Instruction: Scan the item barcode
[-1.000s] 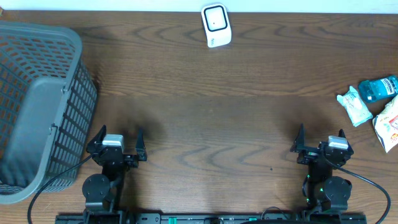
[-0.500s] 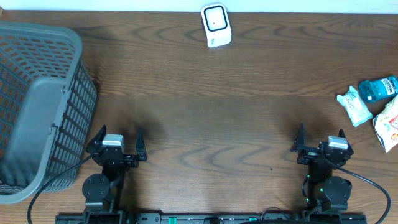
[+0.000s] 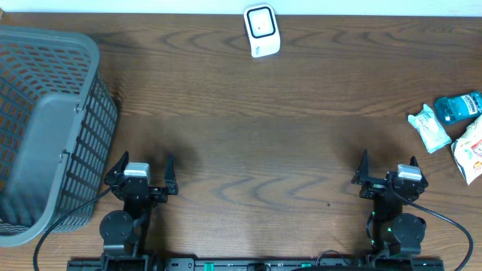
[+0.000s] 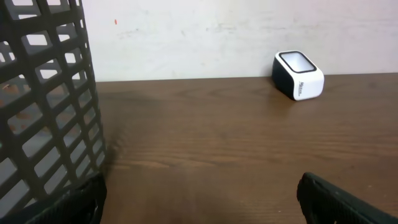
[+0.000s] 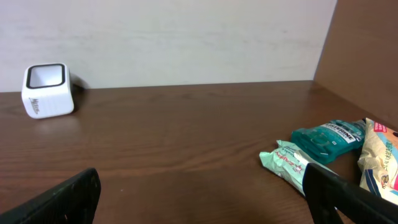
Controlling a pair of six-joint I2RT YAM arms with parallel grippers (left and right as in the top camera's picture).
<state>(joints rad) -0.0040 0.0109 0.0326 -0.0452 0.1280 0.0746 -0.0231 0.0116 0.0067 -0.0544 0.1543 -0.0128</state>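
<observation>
Both arms are parked at the near edge. The left gripper (image 3: 146,160) has its black jaws spread wide with nothing between them, and the right gripper (image 3: 388,159) is the same, wide open and empty. From each wrist camera you only catch the dark, matte fingers (image 4: 339,200) poking in at the bottom corners, with bare wood between them. I'm using the scanner (image 3: 261,31) as my reference point. It's a small white box with rounded corners and a dark, glossy window on its face, and it sits at the far edge of the worktop (image 3: 263,135) up against a pale wall. The left gripper is well off to the near left of it and the right gripper well off to the near right. The stuff to scan is bunched together far to the right of the scanner, at the worktop's right edge. There's a crinkly mint-green packet (image 3: 429,128) with a teal plastic bottle (image 3: 458,107) lying on its side just beside it, plus a cream-coloured foil-looking bag (image 3: 471,150) with red print that's cut off by the frame. None of it is touching either gripper. Far left of the scanner there's a big grey plastic basket (image 3: 94,143) with lattice walls and a smooth rounded rim. The worktop itself is dark brown with a wavy wood grain.
</observation>
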